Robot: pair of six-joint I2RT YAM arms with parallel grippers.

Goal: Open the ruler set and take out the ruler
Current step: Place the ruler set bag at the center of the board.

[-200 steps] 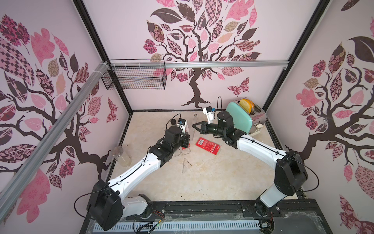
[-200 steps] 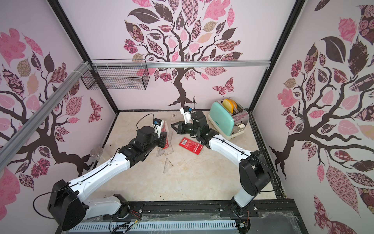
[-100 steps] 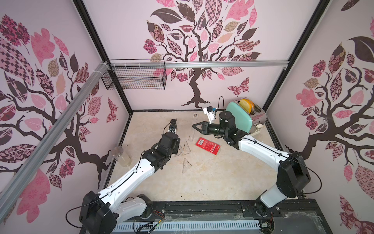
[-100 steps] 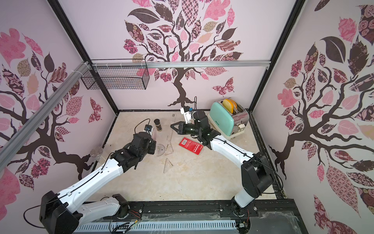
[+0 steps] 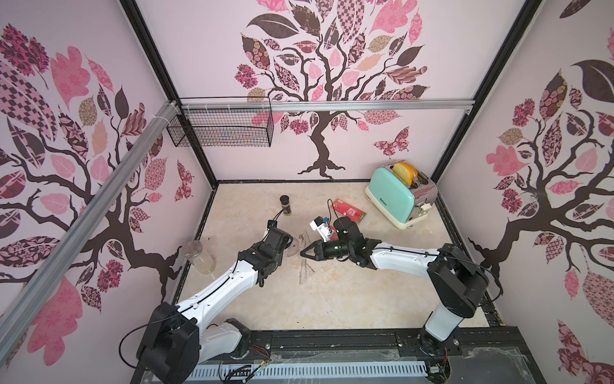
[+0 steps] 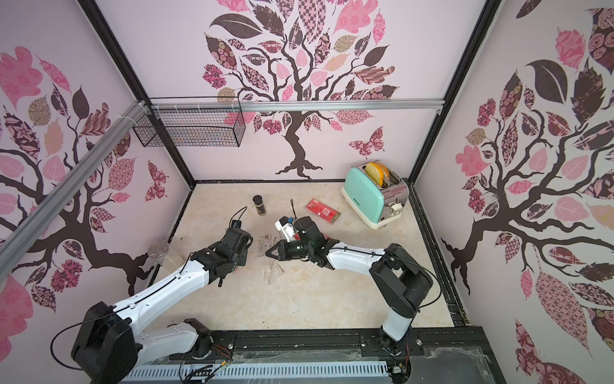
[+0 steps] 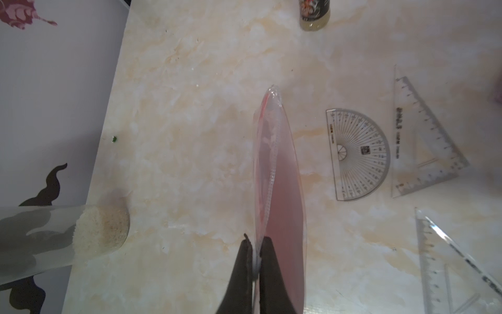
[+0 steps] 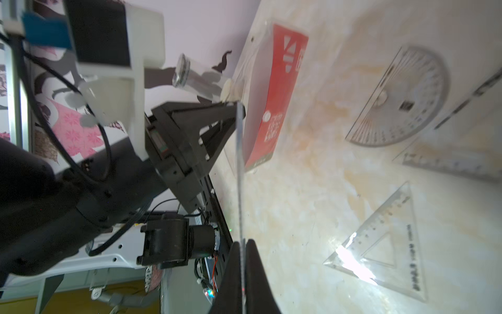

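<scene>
My left gripper (image 7: 255,244) is shut on one end of the ruler set, a clear pouch (image 7: 282,176) with a red card inside that reaches away from the fingers above the table. In both top views this gripper is hidden under its own wrist (image 5: 277,240). My right gripper (image 8: 242,243) is shut on a thin clear strip seen edge-on, by its look the ruler (image 8: 239,176). The strip reaches to the left fingertips beside the pouch (image 8: 274,89). In a top view the right gripper (image 5: 303,251) points at the left wrist.
A clear protractor (image 7: 358,155) and two clear set squares (image 7: 418,144) (image 7: 448,266) lie flat on the table beside the pouch. A jar of grains (image 5: 199,257) stands by the left wall. At the back are a spice bottle (image 5: 285,204), a red packet (image 5: 349,209) and a mint toaster (image 5: 395,202).
Both arms have come forward and down from the back of the table. The right gripper moved furthest, toward the front left, uncovering the red packet near the toaster. Both stay shut.
</scene>
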